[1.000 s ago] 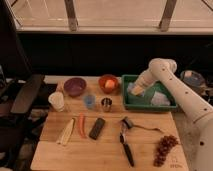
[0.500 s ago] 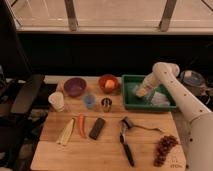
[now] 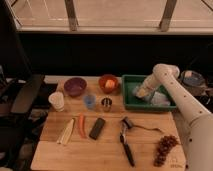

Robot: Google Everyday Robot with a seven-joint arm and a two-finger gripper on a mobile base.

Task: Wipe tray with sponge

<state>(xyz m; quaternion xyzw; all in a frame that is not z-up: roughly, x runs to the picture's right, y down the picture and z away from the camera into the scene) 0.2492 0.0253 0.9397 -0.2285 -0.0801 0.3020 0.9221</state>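
On the tray's left side: my gripper [image 3: 141, 93], lowered inside the tray [image 3: 146, 106], with my white arm [image 3: 172, 90] reaching in from the right.
Grip: shut; cannot tell whether it holds anything.
Tray floor, right half: sponge [image 3: 161, 98] — a pale light-blue block lying just beside my gripper; touching or apart, I cannot tell.
Back right of the wooden table [image 3: 75, 156]: the green tray itself, with raised sides.
Back row, left of the tray: orange bowl [image 3: 108, 83] with something pale in it, then purple bowl [image 3: 75, 86].
Middle row: white cup [image 3: 56, 101], blue cup [image 3: 89, 101], metal cup [image 3: 106, 104] — each standing upright and apart.
Front left: pale strip [image 3: 66, 132], orange stick [image 3: 81, 125] and black block [image 3: 97, 128], side by side.
Front centre: black-handled tool [image 3: 126, 142].
Front right corner: grapes [image 3: 165, 149].
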